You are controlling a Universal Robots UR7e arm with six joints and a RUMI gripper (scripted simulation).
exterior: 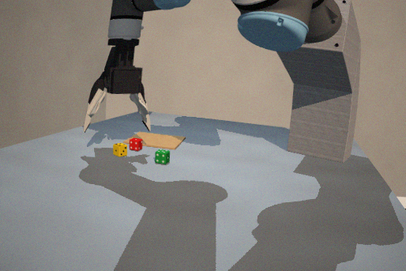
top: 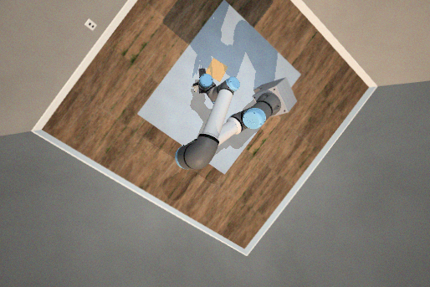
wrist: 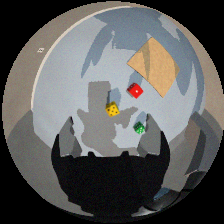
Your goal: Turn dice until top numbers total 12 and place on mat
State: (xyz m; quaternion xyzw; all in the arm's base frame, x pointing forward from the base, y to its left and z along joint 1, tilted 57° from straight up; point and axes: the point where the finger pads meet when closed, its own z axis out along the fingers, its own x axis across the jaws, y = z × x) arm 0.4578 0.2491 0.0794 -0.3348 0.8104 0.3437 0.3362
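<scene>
1. Evidently, the gripper [exterior: 117,129] [wrist: 108,115] is spread, above the table.
2. Off the mat [top: 217,69] [exterior: 158,140] [wrist: 156,66] sit the red die [exterior: 136,144] [wrist: 135,90], yellow die [exterior: 120,149] [wrist: 112,109] and green die [exterior: 162,156] [wrist: 139,128].

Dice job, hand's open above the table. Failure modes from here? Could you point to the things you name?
1. The red die [exterior: 136,144] [wrist: 135,90] sits close to the yellow die [exterior: 120,149] [wrist: 112,109], so a wide-open hand [exterior: 117,129] [wrist: 108,115] coming down might knock one while going for the other.
2. All three dice, the green die [exterior: 162,156] [wrist: 139,128] included, are off the mat [top: 217,69] [exterior: 159,140] [wrist: 156,65]; a short carry could leave one overhanging its edge.
3. Red shows a single pip on top, so leaving it unturned would probably sink the 12.
</scene>
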